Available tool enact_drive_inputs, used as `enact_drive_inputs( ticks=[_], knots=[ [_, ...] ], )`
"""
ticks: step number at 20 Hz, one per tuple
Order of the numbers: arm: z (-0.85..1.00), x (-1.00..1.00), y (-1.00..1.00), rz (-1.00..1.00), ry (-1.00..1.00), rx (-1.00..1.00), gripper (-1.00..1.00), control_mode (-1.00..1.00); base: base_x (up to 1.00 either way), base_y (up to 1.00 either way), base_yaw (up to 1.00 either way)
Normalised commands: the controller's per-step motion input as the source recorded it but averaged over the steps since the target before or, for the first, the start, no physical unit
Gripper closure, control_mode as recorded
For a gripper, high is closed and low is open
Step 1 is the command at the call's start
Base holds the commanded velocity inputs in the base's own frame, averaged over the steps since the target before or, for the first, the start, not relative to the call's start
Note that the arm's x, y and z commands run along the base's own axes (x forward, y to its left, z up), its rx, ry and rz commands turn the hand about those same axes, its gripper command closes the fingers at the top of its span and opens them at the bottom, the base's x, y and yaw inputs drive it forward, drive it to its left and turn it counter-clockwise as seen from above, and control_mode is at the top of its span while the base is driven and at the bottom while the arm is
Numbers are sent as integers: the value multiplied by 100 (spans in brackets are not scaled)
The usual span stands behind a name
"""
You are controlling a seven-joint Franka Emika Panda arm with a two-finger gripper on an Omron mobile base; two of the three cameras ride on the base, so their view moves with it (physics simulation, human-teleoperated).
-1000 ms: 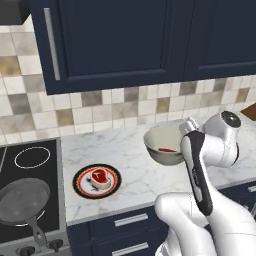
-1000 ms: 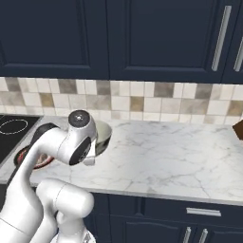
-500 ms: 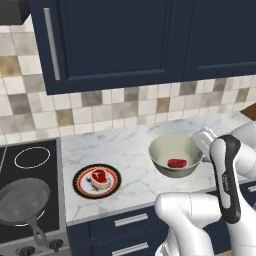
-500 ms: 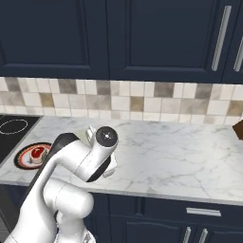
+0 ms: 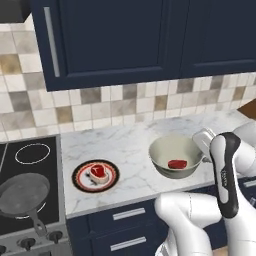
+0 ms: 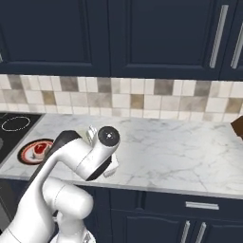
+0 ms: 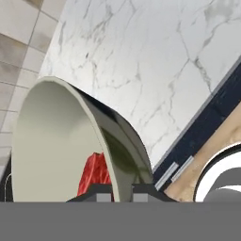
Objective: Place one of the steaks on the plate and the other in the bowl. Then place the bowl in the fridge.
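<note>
The bowl (image 5: 169, 149), cream inside and grey-olive outside, hangs above the front of the marble counter with one steak (image 5: 177, 163) lying in it. My gripper (image 5: 204, 150) is shut on the bowl's right rim. In the hand view the bowl (image 7: 52, 136) stands on its side, its rim pinched by my gripper (image 7: 122, 192), and the steak (image 7: 94, 172) shows red inside. The other steak (image 5: 98, 172) rests on the plate (image 5: 77, 176), left of the bowl near the stove. From the right base camera the plate (image 6: 24, 153) and its steak (image 6: 38, 149) sit at far left. The fridge is out of view.
A dark frying pan (image 5: 22, 192) sits on the black stove (image 5: 30, 155) at left. Navy wall cabinets (image 5: 120, 35) hang over the counter, with drawers (image 5: 127, 215) below. A brown object (image 6: 237, 126) stands at the counter's far right. Bare marble (image 6: 180, 152) stretches to the right.
The bowl with its steak has come right and toward me, off its spot at the back of the counter. The arm has swung round with it. The plate has stayed put.
</note>
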Motion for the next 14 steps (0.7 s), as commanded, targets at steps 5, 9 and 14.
enact_drive_inputs(
  ticks=[5, 9, 14],
  knots=[
    [0, 0, 0, 0, 0, 0, 100, 100, -48, -25, 0],
    [0, 0, 0, 0, 0, 0, 100, 100, -6, -89, -29],
    [0, 0, 0, 0, 0, 0, 100, 100, 7, -94, -73]
  ],
)
